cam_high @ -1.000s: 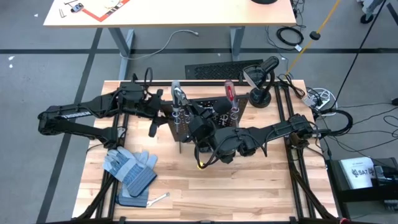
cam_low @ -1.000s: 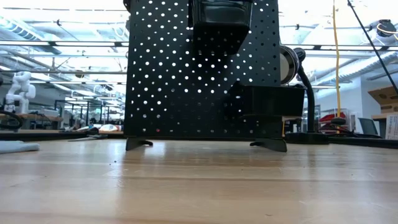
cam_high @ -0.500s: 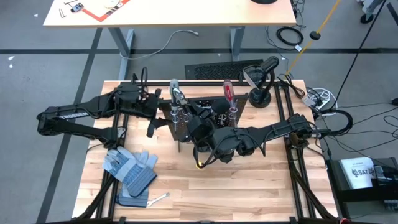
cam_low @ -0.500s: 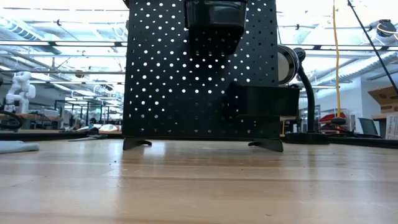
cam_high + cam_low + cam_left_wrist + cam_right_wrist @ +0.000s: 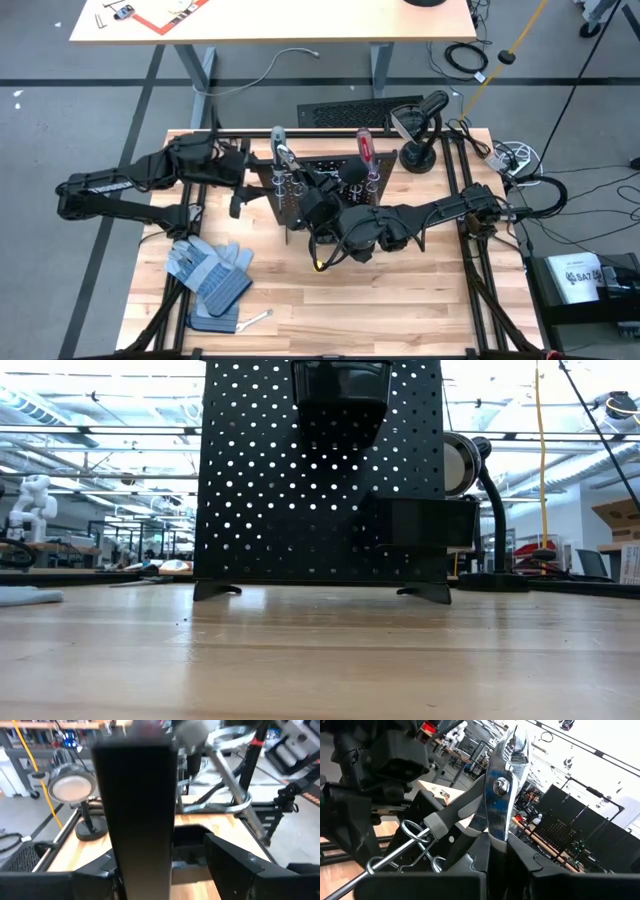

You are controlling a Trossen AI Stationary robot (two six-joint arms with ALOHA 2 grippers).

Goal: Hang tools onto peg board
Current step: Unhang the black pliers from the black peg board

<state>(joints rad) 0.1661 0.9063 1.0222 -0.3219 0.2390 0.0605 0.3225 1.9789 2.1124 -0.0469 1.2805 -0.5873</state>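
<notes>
The black perforated peg board [image 5: 318, 178] stands upright on its feet [image 5: 218, 589] at mid-table, its row of silver rings [image 5: 372, 180] on top in the high view and its box bin [image 5: 420, 524] on one face. A red-handled screwdriver [image 5: 366, 147] sticks down through a ring. My left gripper [image 5: 243, 192] is at the board's left edge [image 5: 135, 805]. My right gripper [image 5: 312, 197] is over the ring row, shut on black-and-silver pliers [image 5: 502, 780], whose silver head [image 5: 281, 150] points to the far left. The grey-handled screwdriver stands in the left ring. My left gripper has the peg board's left upright edge [image 5: 142, 865] between its two fingers, coming level from the table's left. The board stands upright on the table. My right gripper pinches the pliers just below the pivot [image 5: 496, 837], between its two fingers. The fingers slant in from the near right. The head points away from the gripper, one handle [image 5: 447, 817] splays out beside a ring [image 5: 415, 827], and the pliers are clear of the table.
Blue-grey gloves [image 5: 208, 272] lie near left on the bare wood, a silver wrench [image 5: 256, 319] beside them. A black lamp [image 5: 420, 130] stands far right. Bare wood lies in front of the board [image 5: 320, 660].
The peg board has slid a little toward the table's left edge, staying upright. My left gripper has drawn back toward the left edge with it, and my right gripper with the pliers has stayed where it was.
</notes>
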